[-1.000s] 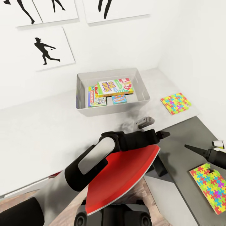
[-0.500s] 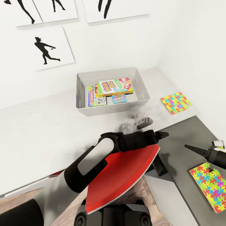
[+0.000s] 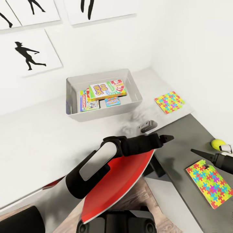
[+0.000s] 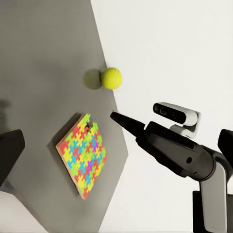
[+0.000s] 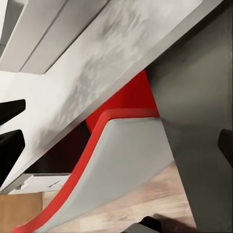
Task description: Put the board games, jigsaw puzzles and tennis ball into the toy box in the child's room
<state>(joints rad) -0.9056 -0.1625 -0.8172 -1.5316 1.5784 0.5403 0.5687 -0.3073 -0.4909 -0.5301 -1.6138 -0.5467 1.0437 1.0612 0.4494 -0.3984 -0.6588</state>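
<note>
The pale grey toy box (image 3: 101, 115) stands on the light grey table (image 3: 38, 142) against the wall. Inside lie three board games: a white one (image 3: 85, 101), the green-yellow-red SKIP-BO (image 3: 106, 89) and a small blue one (image 3: 112, 102). One jigsaw puzzle (image 3: 169, 102) lies right of the toy box. Another jigsaw puzzle (image 3: 210, 183) (image 4: 82, 155) rests on the dark grey wing (image 3: 181, 152), near the yellow tennis ball (image 3: 218, 142) (image 4: 111, 77). My left gripper (image 3: 166, 138) hovers open at the wing's edge. My right gripper (image 3: 195, 152) (image 4: 116, 117) is open just above the near puzzle, holding nothing.
A red-and-white curved shell (image 3: 123, 181) (image 5: 121, 116) sits under my left arm at the desk's front edge. A small dark grey block (image 3: 148, 125) lies on the desk top near the left gripper. Silhouette pictures (image 3: 29, 53) hang on the wall. The corner walls close off the right side.
The whole picture has shifted left, so the camera has turned right and the tennis ball now shows. Both arms have barely moved.
</note>
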